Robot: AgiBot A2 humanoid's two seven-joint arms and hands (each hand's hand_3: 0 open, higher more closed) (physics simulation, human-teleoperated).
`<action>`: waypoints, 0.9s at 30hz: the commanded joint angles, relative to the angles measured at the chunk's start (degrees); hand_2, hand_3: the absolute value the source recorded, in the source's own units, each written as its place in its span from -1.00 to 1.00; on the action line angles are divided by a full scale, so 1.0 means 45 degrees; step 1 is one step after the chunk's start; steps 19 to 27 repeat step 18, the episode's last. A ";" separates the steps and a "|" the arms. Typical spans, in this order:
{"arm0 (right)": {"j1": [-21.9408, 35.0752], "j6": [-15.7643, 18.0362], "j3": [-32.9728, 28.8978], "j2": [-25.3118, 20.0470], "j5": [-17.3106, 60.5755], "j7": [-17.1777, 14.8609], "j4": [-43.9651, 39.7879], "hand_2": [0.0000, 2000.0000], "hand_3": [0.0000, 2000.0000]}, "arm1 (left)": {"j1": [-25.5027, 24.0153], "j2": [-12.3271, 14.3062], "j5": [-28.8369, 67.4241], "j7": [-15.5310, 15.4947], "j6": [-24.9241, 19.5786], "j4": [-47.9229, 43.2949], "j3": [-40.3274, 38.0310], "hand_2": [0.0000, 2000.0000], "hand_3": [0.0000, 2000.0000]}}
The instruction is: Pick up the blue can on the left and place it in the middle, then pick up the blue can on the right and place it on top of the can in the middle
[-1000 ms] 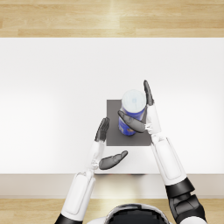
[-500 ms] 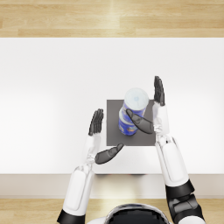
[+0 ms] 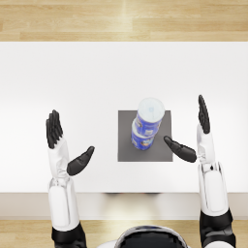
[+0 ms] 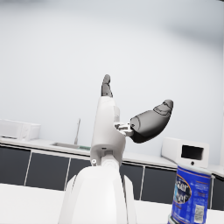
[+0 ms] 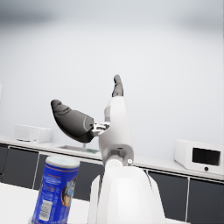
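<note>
I see two blue cans stacked on the grey mat (image 3: 127,145) in the middle of the white worktop (image 3: 72,77): the top can (image 3: 149,115) sits on the bottom can (image 3: 142,139), leaning slightly off its centre. My left robot hand (image 3: 62,145) is released, fingers spread, well to the left of the mat and holding nothing. My right robot hand (image 3: 193,135) is also released and empty, its thumb pointing toward the stack but apart from it. Nothing stands between either hand and the cans. Behind the worktop, the wrist views show a kitchen counter (image 4: 43,144) with a microwave (image 5: 200,156) and a tap (image 4: 78,130).
</note>
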 commanded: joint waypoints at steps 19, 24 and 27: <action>-0.0910 0.0048 -0.0990 0.0083 -0.0002 0.0018 0.0158 -1.00 -1.00 | -0.0391 0.0115 -0.0002 0.0000 0.0000 0.0020 -0.0824 -1.00 -1.00; -0.0910 0.0048 -0.0990 0.0083 -0.0002 0.0018 0.0158 -1.00 -1.00 | -0.0391 0.0115 -0.0002 0.0000 0.0000 0.0020 -0.0824 -1.00 -1.00; -0.0910 0.0048 -0.0990 0.0083 -0.0002 0.0018 0.0158 -1.00 -1.00 | -0.0391 0.0115 -0.0002 0.0000 0.0000 0.0020 -0.0824 -1.00 -1.00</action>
